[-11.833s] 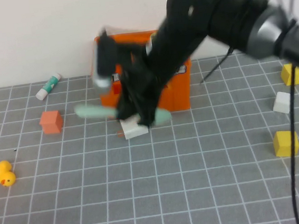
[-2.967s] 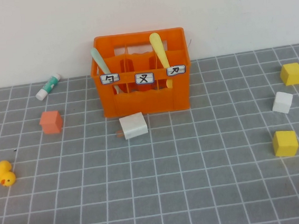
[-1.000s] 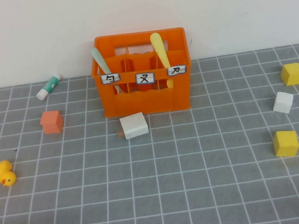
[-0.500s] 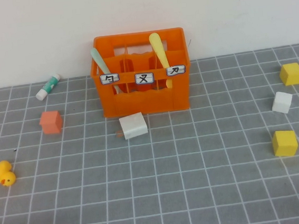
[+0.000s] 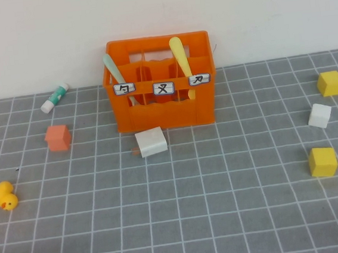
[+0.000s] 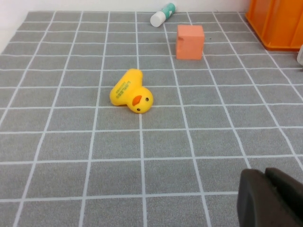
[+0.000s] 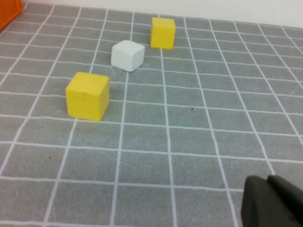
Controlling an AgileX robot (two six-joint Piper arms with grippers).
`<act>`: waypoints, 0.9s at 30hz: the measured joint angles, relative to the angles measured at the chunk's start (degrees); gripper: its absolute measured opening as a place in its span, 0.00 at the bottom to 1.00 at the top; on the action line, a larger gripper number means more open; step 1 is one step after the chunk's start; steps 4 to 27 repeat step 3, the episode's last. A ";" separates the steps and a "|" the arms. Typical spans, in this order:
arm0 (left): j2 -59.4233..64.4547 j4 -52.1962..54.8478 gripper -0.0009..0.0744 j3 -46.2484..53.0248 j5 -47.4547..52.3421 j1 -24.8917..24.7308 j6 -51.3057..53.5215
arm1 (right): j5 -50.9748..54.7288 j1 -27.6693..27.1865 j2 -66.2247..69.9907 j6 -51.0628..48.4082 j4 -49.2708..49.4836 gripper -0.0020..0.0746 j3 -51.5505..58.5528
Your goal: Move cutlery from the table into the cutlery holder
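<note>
Left hand and right hand, each pressed together, sit parked low over the table; spoon and knife stand in the crate.

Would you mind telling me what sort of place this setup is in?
Probably a robot test bench: a grid-lined table against a plain wall, scattered toy props like a rubber duck, and both left gripper and right gripper parked low.
</note>
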 joint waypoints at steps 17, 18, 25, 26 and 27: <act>0.00 0.00 0.01 0.00 0.00 0.00 0.00 | 0.00 0.00 0.00 0.00 0.00 0.02 0.00; 0.00 0.00 0.01 0.00 0.00 0.00 0.00 | 0.00 0.00 0.00 0.00 0.00 0.02 0.00; 0.00 0.00 0.01 0.00 0.00 0.00 0.00 | 0.00 0.00 0.00 0.00 0.00 0.02 0.00; 0.00 0.00 0.01 0.00 0.00 0.00 0.00 | 0.00 0.00 0.00 0.00 0.00 0.02 0.00; 0.00 0.00 0.01 0.00 0.00 0.00 0.00 | 0.00 0.00 0.00 0.00 0.00 0.02 0.00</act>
